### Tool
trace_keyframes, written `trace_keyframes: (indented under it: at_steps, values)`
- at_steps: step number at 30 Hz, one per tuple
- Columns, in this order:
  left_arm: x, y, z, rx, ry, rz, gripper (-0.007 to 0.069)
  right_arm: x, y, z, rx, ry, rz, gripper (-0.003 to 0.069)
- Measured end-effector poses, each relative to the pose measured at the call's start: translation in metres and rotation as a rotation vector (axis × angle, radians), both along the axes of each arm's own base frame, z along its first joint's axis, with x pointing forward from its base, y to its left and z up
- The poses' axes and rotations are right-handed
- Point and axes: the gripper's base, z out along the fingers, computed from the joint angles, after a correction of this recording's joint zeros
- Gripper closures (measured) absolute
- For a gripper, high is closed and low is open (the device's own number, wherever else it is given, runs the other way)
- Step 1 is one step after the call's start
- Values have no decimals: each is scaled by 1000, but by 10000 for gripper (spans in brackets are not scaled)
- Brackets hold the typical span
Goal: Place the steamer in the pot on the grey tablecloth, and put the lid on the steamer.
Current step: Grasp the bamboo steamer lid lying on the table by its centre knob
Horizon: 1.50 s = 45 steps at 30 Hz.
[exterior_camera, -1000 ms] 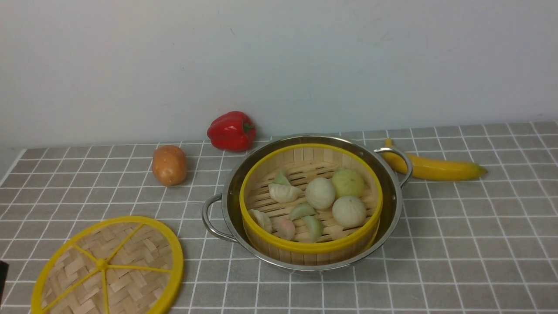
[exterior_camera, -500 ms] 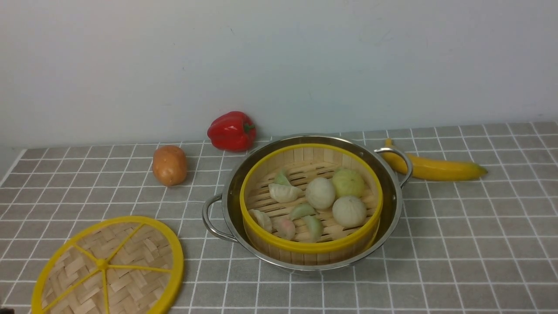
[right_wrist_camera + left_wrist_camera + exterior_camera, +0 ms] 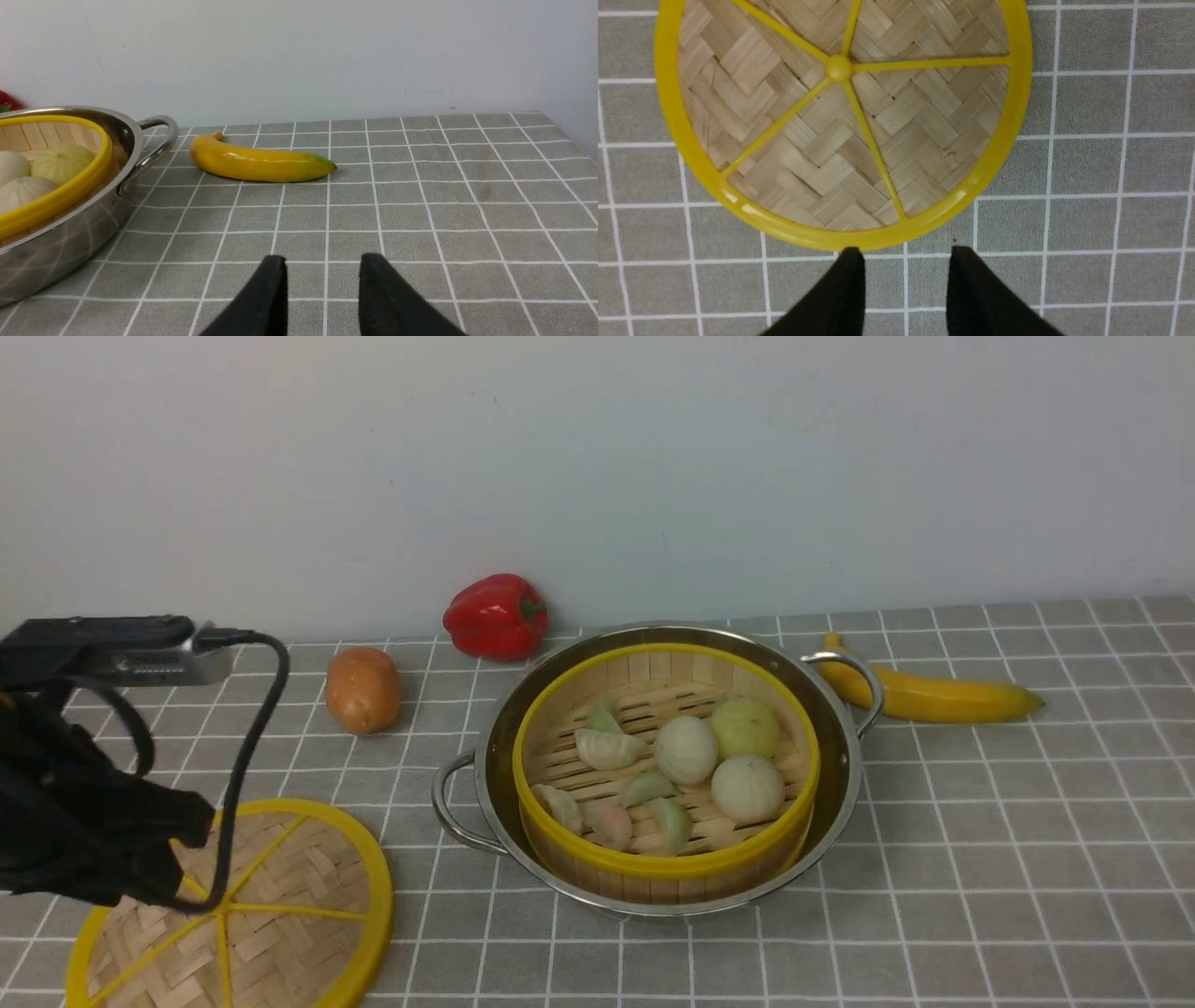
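The steamer (image 3: 653, 870), holding several buns and dumplings, sits inside the pot (image 3: 845, 775) at the middle of the grey tablecloth (image 3: 980, 859). The lid (image 3: 289, 915) lies flat on the cloth at the front left, apart from the pot. My left arm (image 3: 89, 826) hangs over the lid's left part. In the left wrist view my left gripper (image 3: 906, 252) is open and empty, above the cloth just outside the lid's (image 3: 840, 130) yellow rim. My right gripper (image 3: 323, 258) is open and empty over bare cloth, to the right of the pot (image 3: 93, 219) and steamer (image 3: 56, 198).
A red pepper (image 3: 495, 616) and a potato (image 3: 362, 689) lie behind the pot on the left. A banana (image 3: 934, 698) lies behind the pot's right handle; it also shows in the right wrist view (image 3: 257, 163). A wall stands close behind the cloth.
My left arm has come into the front view from the left edge and now hangs over the lid. The pot, steamer and lid have not moved.
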Motion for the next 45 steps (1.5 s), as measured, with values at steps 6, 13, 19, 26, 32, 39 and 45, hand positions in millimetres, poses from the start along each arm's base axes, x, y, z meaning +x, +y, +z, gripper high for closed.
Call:
trace_keyframes:
  at_steps: [6, 13, 19, 26, 32, 39, 45]
  values:
    - [29, 2, -26, -1, 99, -2, 382, 0, 0, 0, 0, 0, 0, 419]
    - [45, 12, -58, 99, 184, -42, 382, 0, 0, 0, 0, 0, 0, 419]
    - [53, 13, -67, 107, 146, -64, 382, 0, 0, 0, 0, 0, 0, 419]
    - [65, 12, -90, 84, 151, -90, 382, 0, 0, 0, 0, 0, 0, 419]
    - [69, 12, -101, 81, 170, -90, 382, 0, 0, 0, 0, 0, 0, 419]
    - [71, 12, -106, 81, 172, -91, 382, 0, 0, 0, 0, 0, 0, 419]
    - [72, 13, -112, 85, 187, -96, 389, 0, 0, 0, 0, 0, 0, 419]
